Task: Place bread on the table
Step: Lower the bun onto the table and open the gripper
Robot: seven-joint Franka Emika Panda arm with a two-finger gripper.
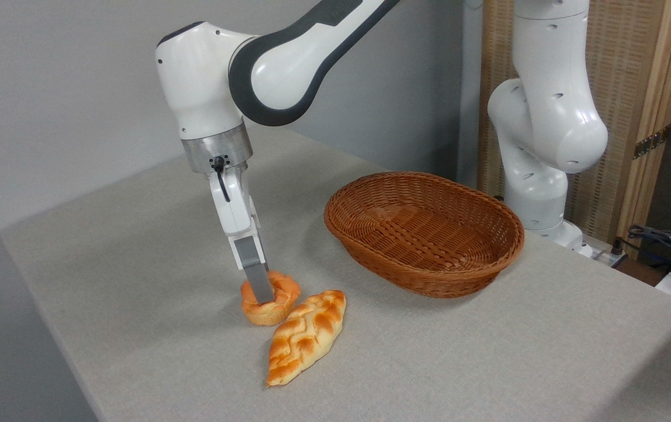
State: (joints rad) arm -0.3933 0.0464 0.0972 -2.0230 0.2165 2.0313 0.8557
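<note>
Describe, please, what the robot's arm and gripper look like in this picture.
The arm has glossy white rounded shells with dark grey bands at the joints and small round holes in the casing near its base. A brushed silver metal ring sits at the wrist, with a short black cable running down from it. The gripper has a white body and flat grey metal fingers.

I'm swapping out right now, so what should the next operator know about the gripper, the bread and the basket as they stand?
Gripper: down at the round bun, one finger in front of it; whether it is clamped or already let go cannot be told from this view.
Bun: resting on the table, left of the wicker basket and right beside the braided loaf.
Basket: nothing shows inside it.
Done: the bun appears set on the table.
Left: confirm release, then probably lift the gripper straight up, clear of both pieces of bread.
</note>
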